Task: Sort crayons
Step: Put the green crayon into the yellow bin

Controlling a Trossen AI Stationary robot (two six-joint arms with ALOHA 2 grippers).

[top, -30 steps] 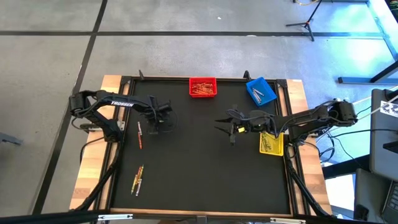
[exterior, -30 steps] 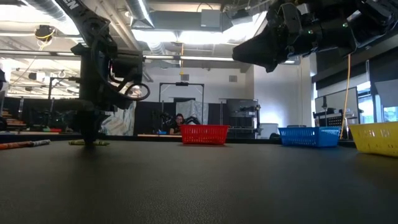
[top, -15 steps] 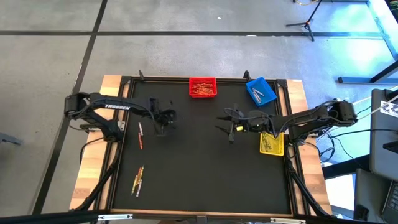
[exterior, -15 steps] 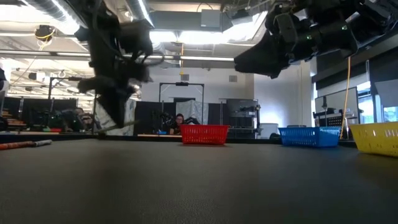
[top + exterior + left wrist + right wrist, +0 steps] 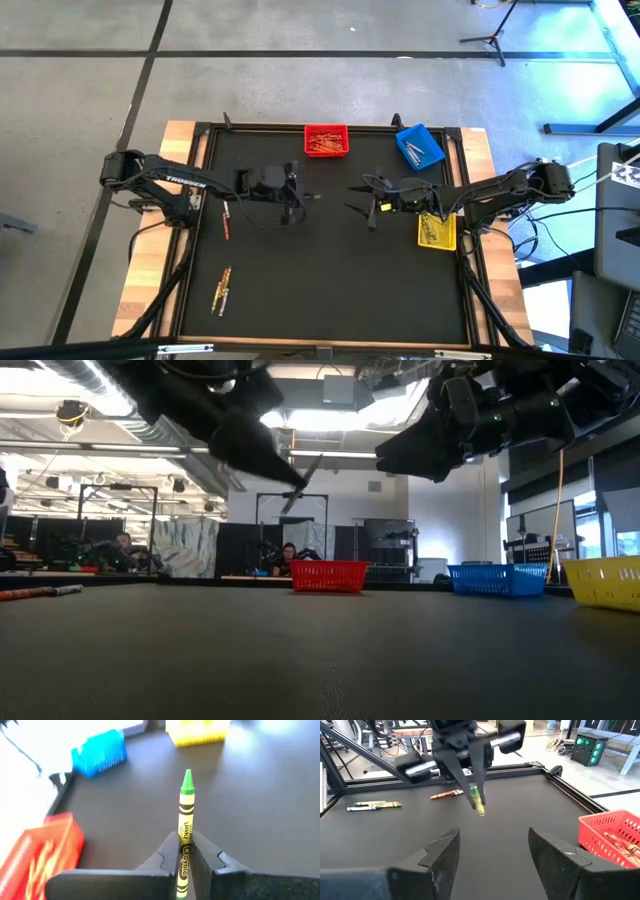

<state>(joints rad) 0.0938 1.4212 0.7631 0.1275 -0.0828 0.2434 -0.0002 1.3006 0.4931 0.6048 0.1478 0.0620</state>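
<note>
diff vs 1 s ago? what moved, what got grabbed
The left claw has lifted off the mat's left side and swung toward the table's middle, shut on a green crayon that it now carries in the air. The right claw has spread wider, holding nothing, and hangs in the same spot. The red bin, blue bin, yellow bin and loose crayons are unmoved.

A robotics lab: behind the right pincer (image 5: 425,455), exposed ceiling ducts (image 5: 95,395), strip lights (image 5: 228,378), equipment racks (image 5: 385,548) and a seated person (image 5: 288,555).
</note>
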